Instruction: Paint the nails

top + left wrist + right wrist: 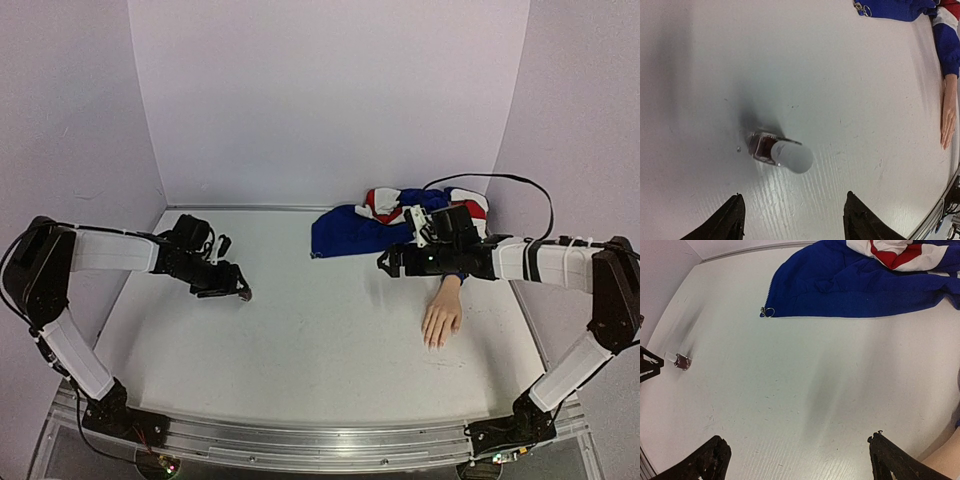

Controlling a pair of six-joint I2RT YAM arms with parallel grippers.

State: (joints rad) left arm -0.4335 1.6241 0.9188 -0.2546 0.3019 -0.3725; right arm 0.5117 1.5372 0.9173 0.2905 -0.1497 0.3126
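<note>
Left wrist, dark bottle (761, 145), rounded white cap (792, 156), pale mannequin hand (947, 116)

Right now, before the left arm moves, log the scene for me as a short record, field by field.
left claw: open, empty, over the nail polish bottle, not touching it
right claw: open, empty, near the jacket's edge
nail polish bottle: on the table, left side, white cap on
mannequin hand: flat on the table, right side, fingers toward the near edge
jacket: blue, red and white, bunched at the far right
painting: not started, judging by the capped bottle
</note>
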